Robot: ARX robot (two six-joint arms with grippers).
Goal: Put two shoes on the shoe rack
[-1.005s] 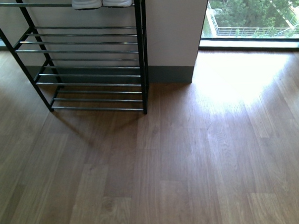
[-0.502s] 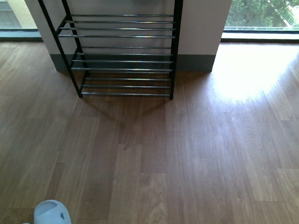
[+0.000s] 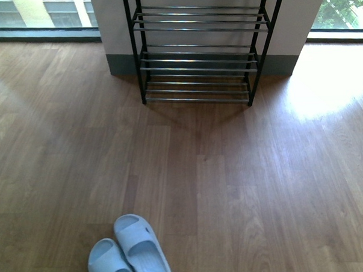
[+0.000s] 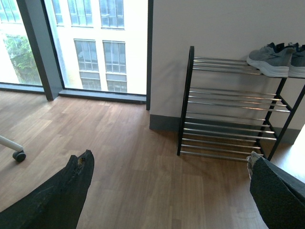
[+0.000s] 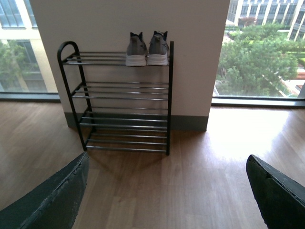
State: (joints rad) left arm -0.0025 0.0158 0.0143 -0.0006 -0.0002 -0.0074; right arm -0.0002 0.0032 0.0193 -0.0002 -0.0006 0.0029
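Here, slides (image 3: 129, 256) on the floor (image 3: 244, 187), sneakers (image 5: 147, 50) on the shoe rack (image 3: 196, 66).
In the front view the pale blue slides lie side by side, touching, at the lower left of the frame, well apart from the shoe rack, which stands against the wall (image 3: 113, 24) at top centre (only its lower tiers show there). The grey sneakers sit together at one end of the top tier. The left gripper (image 4: 169, 157) and the right gripper (image 5: 167, 160) each hold their fingers spread far apart, with nothing between them.
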